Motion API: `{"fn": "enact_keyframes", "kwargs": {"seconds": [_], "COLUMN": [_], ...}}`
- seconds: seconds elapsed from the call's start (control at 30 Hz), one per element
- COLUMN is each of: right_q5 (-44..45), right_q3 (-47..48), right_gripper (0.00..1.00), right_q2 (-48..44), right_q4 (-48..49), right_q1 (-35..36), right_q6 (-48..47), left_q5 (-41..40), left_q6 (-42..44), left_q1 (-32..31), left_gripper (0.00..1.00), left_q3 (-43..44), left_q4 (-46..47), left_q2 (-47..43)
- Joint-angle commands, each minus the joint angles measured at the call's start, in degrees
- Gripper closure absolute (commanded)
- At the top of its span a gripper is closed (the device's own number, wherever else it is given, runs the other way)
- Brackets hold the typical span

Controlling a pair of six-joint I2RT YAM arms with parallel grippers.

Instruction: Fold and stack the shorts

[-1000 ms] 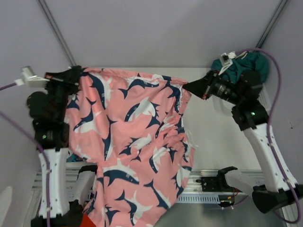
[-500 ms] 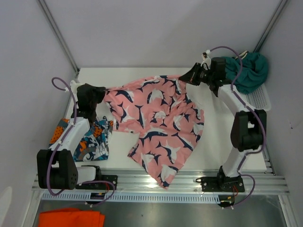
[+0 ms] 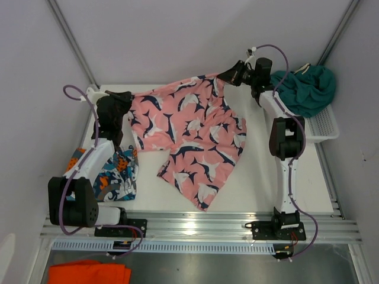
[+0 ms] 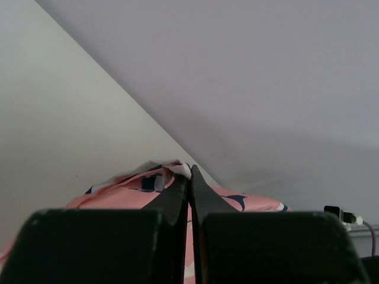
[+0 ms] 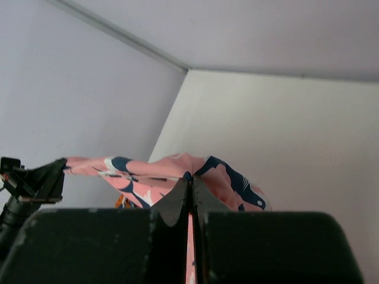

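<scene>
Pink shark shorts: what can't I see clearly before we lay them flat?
Top view: gripped corners of the pink shark shorts hidden inside the left hand and right hand.
Wrist views: black fingers block most fabric.
Top view: orange cloth cut off by bottom edge.

You have a white table [image 3: 254,189] boxed in by plain pale lavender walls: a back wall [image 3: 195,41], a left wall [image 3: 29,89] and a right wall [image 3: 361,77]. Two grey metal struts run up diagonally from the far corners, one on the left [image 3: 71,38] and one on the right [image 3: 340,26]. Along the near edge of the table lies a slotted aluminium rail [image 3: 201,228], with a bright glare spot near its middle. Below it you see a dull grey metal surface [image 3: 237,266]. The light is soft and even, with only faint shadows on the tabletop. From the wrist views you get the same white table meeting lavender wall [image 4: 266,71].
</scene>
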Motion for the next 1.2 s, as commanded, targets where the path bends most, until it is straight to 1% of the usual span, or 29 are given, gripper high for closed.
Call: {"fn": "enact_keyframes", "kwargs": {"seconds": [0.0,0.07,0.1,0.13,0.17,0.2,0.3,0.33,0.37,0.4,0.47,0.5,0.53,0.57,0.6,0.63,0.7,0.73,0.77,0.87,0.9,0.97,1.0,1.07,1.17], "right_q5": [-0.8,-0.7,-0.7,-0.1,0.9,1.2,1.1,0.8,0.9,1.0,1.5,2.2,3.2,4.3,6.4,7.0,9.3,10.1,12.8,17.9,18.5,20.4,21.0,23.2,27.0], "right_q3": [11.0,15.1,17.6,18.1,16.9,16.4,14.6,13.4,10.5,8.3,3.7,-0.4,-1.6,-2.0,-1.9,-1.9,-2.9,-4.6,-5.7,-8.6,-9.0,-10.9,-11.7,-14.4,-16.9], "right_gripper": [1.0,1.0,1.0,1.0,1.0,1.0,1.0,1.0,1.0,1.0,1.0,1.0,1.0,1.0,1.0,1.0,1.0,1.0,1.0,1.0,1.0,1.0,1.0,1.0,1.0], "right_q2": [6.3,10.6,11.7,12.3,12.8,12.8,12.4,12.2,10.9,10.0,6.0,4.5,3.2,2.1,0.8,0.2,-1.6,-2.3,-3.0,-5.2,-5.5,-6.3,-6.6,-8.1,-10.2], "right_q4": [5.2,5.5,6.1,6.7,9.7,9.8,10.7,11.9,12.1,12.6,12.7,10.3,7.3,3.9,-3.4,-6.0,-9.7,-11.8,-12.4,-13.1,-12.6,-11.1,-8.4,-5.1,-2.9], "right_q1": [-1.9,-2.1,-2.2,-2.6,-3.3,-3.5,-4.3,-4.4,-4.7,-5.0,-5.2,-5.3,-5.4,-5.4,-5.3,-5.3,-5.2,-5.1,-4.9,-4.3,-4.3,-4.2,-4.3,-3.9,-3.5], "right_q6": [5.9,7.2,9.0,9.7,11.0,11.2,11.3,11.1,10.2,9.7,7.1,2.4,-0.7,-3.9,-7.0,-12.1,-16.2,-20.4,-22.4,-27.6,-28.4,-29.0,-29.2,-30.7,-33.0], "left_q5": [-1.0,-0.9,0.0,0.4,-0.1,-0.1,-2.0,-2.4,-3.6,-4.2,-5.3,-7.1,-8.0,-8.8,-10.6,-11.3,-12.7,-14.1,-14.3,-15.1,-15.6,-17.3,-18.2,-20.0,-21.5], "left_q6": [4.0,4.5,4.5,4.9,6.6,7.2,9.9,10.7,11.9,12.3,13.4,13.7,14.1,14.8,15.0,15.2,15.9,15.8,15.4,14.9,15.0,15.6,15.7,16.3,17.0], "left_q1": [-2.5,-3.0,-3.3,-3.4,-5.2,-5.2,-8.5,-10.5,-12.7,-12.7,-16.4,-17.8,-20.5,-21.7,-23.1,-25.7,-28.1,-30.0,-30.8,-34.3,-35.2,-38.3,-40.5,-42.3,-45.1], "left_gripper": [1.0,1.0,1.0,1.0,1.0,1.0,1.0,1.0,1.0,1.0,1.0,1.0,1.0,1.0,1.0,1.0,1.0,1.0,1.0,1.0,1.0,1.0,1.0,1.0,1.0], "left_q3": [6.1,7.1,8.0,8.5,8.8,8.8,6.9,5.5,4.2,4.2,2.4,1.4,0.5,-0.5,-1.2,-1.8,-4.4,-4.9,-6.7,-8.6,-9.8,-10.4,-11.4,-11.8,-12.5], "left_q4": [2.7,2.7,2.7,2.5,2.0,2.0,2.0,1.8,1.1,0.9,0.8,0.6,0.0,-0.2,-0.3,-0.2,0.6,0.6,0.9,2.3,2.5,3.0,3.7,4.2,4.7], "left_q2": [3.6,5.8,6.4,6.6,5.7,5.7,2.1,0.0,-2.0,-2.1,-5.0,-5.8,-6.5,-7.5,-8.0,-8.3,-8.9,-8.9,-8.8,-8.3,-7.9,-7.5,-7.4,-7.3,-7.3]}}
